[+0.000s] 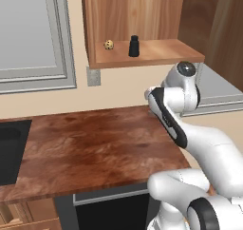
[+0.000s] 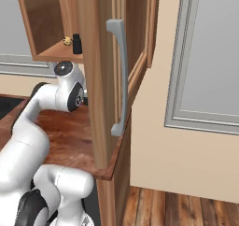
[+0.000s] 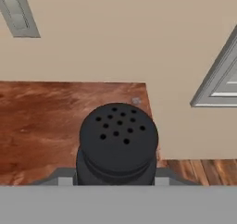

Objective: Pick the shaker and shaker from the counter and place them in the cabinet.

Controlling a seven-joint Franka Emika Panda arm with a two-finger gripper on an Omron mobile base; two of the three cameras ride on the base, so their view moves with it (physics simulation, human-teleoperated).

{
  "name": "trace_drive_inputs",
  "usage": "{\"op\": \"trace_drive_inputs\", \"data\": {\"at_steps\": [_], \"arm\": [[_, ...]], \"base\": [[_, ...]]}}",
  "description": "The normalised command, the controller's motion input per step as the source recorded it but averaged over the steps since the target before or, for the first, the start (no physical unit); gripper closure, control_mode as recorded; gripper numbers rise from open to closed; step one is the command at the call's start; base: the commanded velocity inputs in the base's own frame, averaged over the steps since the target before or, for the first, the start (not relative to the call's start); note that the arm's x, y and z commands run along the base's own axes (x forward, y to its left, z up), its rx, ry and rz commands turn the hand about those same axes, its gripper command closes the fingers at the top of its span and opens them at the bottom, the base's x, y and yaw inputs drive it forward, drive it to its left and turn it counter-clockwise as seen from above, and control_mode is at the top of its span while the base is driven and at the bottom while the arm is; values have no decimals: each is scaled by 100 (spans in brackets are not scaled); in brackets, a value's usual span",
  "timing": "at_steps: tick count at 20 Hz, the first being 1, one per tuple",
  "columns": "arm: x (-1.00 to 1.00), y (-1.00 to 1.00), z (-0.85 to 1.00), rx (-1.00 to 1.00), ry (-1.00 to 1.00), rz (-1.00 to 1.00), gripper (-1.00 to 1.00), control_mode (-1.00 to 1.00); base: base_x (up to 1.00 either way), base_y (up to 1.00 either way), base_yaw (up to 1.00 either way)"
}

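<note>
One black shaker [image 3: 118,137] sits close up in the hand view, its rounded top dotted with holes, above the brown counter [image 3: 46,121]. My gripper [image 3: 115,177] is shut on it, with a finger on either side of its body. A second black shaker [image 1: 134,46] stands upright on the shelf of the open wooden cabinet [image 1: 161,53], next to a small tan speckled ball [image 1: 108,44]. The right base view shows that shaker [image 2: 77,44] and ball [image 2: 67,41] on the cabinet shelf [image 2: 49,53] above my arm.
The cabinet's open door [image 2: 100,80] with a grey handle [image 2: 119,75] stands out over the counter's right end. A dark sink [image 1: 9,148] lies at the counter's [image 1: 95,148] left. A wall outlet [image 1: 93,76] sits under the cabinet. Grey panelled doors [image 1: 33,34] flank it.
</note>
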Motion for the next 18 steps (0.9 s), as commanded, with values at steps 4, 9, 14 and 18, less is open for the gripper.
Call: {"op": "trace_drive_inputs", "data": {"at_steps": [4,9,14,18], "arm": [[-21,0,65,-1,-8,-18,100,-100],[-6,0,62,-1,-9,-15,100,-100],[0,-2,58,0,-8,-8,100,-100],[2,-10,56,0,-6,-4,100,-100]], "base": [[0,0,0],[0,0,0],[0,0,0],[0,0,0]]}}
